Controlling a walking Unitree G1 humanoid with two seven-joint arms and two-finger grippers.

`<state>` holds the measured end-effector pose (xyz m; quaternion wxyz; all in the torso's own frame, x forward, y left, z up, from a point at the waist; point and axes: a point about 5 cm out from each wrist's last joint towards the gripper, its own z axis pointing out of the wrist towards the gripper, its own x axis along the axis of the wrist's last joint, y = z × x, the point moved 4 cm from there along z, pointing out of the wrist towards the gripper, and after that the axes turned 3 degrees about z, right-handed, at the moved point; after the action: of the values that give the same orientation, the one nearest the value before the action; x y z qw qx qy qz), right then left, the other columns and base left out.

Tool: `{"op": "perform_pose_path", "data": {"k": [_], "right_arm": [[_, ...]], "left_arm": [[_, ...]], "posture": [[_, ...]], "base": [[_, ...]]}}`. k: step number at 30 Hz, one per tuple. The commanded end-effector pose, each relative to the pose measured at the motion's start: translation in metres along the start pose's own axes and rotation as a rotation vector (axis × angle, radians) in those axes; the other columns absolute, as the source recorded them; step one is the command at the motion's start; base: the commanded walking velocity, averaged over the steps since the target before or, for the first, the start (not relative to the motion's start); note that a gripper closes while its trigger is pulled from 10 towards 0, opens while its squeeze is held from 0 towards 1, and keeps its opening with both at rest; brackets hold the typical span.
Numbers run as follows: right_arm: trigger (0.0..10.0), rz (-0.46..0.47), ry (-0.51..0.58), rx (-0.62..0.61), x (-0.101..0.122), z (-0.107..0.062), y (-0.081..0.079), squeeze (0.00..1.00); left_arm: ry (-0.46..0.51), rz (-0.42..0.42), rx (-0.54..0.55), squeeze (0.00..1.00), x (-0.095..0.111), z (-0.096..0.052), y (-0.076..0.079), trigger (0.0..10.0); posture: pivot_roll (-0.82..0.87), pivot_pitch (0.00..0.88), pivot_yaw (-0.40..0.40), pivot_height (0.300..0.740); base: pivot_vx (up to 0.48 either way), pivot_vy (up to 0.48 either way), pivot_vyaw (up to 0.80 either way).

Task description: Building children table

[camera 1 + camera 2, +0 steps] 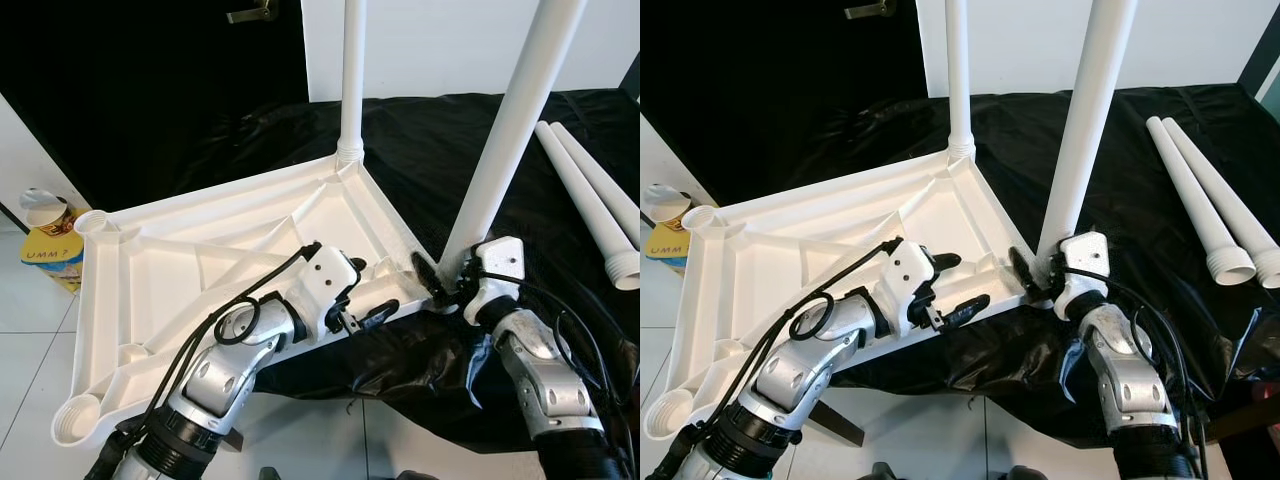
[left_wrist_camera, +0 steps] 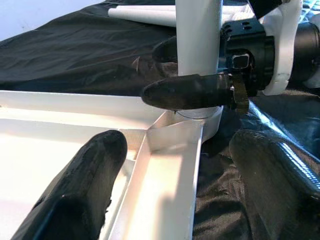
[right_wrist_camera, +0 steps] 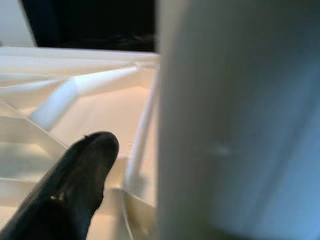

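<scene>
The upturned white tabletop (image 1: pixel 200 260) lies on the black-draped bench (image 1: pixel 420 140), overhanging its near edge. The right tool (image 1: pixel 440 280) has its fingers open around an upright leg (image 1: pixel 505 140) at the tabletop's near corner; the left tool (image 1: pixel 375 300), fingers spread, straddles the tabletop's rim beside it.

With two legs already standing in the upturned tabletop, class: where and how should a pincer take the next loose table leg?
Grip a loose table leg mid-shaft, from above, fingers across it. It lies flat on the black cloth beside its twin; the round tube suits a crosswise pinch, and the flared end stays free for a socket.
</scene>
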<state>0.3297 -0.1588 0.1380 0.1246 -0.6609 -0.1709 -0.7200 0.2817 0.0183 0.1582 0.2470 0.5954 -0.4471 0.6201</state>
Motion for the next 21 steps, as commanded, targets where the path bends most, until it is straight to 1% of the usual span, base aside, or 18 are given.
{"op": "perform_pose_path", "data": {"k": [1, 2, 3, 4, 5, 8, 15, 16, 17, 21], "right_arm": [[10.0, -0.005, -0.011, 0.042, -0.002, 0.004, -0.003, 0.00], [10.0, -0.005, -0.011, 0.042, -0.002, 0.004, -0.003, 0.00], [4.9, -0.017, -0.019, 0.081, -0.002, 0.009, -0.004, 0.00], [4.9, -0.017, -0.019, 0.081, -0.002, 0.009, -0.004, 0.00], [0.0, -0.030, -0.033, 0.106, -0.005, 0.012, -0.005, 0.00], [0.0, -0.034, -0.049, 0.116, -0.008, 0.013, -0.004, 0.00], [0.0, -0.029, -0.095, 0.107, -0.019, 0.008, 0.004, 0.00], [2.9, -0.016, -0.108, 0.097, -0.023, 0.007, 0.005, 0.00], [10.0, -0.002, -0.114, 0.083, -0.026, 0.006, 0.005, 0.00], [10.0, 0.011, -0.119, 0.062, -0.029, 0.005, 0.005, 0.00]], "left_arm": [[-0.006, 0.005, -0.057, 0.00, -0.002, 0.001, 0.005, 10.0], [-0.006, 0.005, -0.057, 0.00, -0.002, 0.001, 0.005, 10.0], [-0.005, 0.006, -0.057, 0.00, -0.002, 0.001, 0.005, 10.0], [-0.005, 0.006, -0.057, 0.00, -0.002, 0.001, 0.005, 10.0], [-0.005, 0.006, -0.052, 0.00, -0.001, 0.000, 0.004, 10.0], [-0.006, 0.007, -0.046, 0.00, -0.002, -0.001, 0.004, 10.0], [-0.009, 0.005, -0.035, 0.00, -0.003, -0.002, 0.003, 10.0], [-0.009, 0.005, -0.034, 0.00, -0.003, -0.002, 0.003, 10.0], [-0.008, 0.004, -0.034, 0.00, -0.003, -0.002, 0.003, 10.0], [-0.008, 0.005, -0.035, 0.00, -0.003, -0.002, 0.004, 10.0]], "posture": [[-0.02, 0.040, 0.059, 0.740], [-0.02, 0.040, 0.059, 0.740], [-0.01, 0.038, 0.054, 0.740], [-0.01, 0.038, 0.054, 0.740], [0.00, 0.035, 0.047, 0.740], [0.01, 0.034, 0.042, 0.740], [0.01, 0.027, 0.033, 0.740], [0.01, 0.026, 0.033, 0.740], [0.01, 0.024, 0.033, 0.740], [0.01, 0.023, 0.033, 0.740]], "base": [[0.000, 0.000, 0.00], [0.000, 0.000, 0.00], [0.000, 0.000, 0.00], [0.000, 0.000, 0.00], [0.000, 0.000, 0.00], [0.000, 0.000, 0.00], [0.000, 0.000, 0.00], [0.000, 0.000, 0.00], [0.000, 0.000, 0.00], [0.000, 0.000, 0.00]]}}
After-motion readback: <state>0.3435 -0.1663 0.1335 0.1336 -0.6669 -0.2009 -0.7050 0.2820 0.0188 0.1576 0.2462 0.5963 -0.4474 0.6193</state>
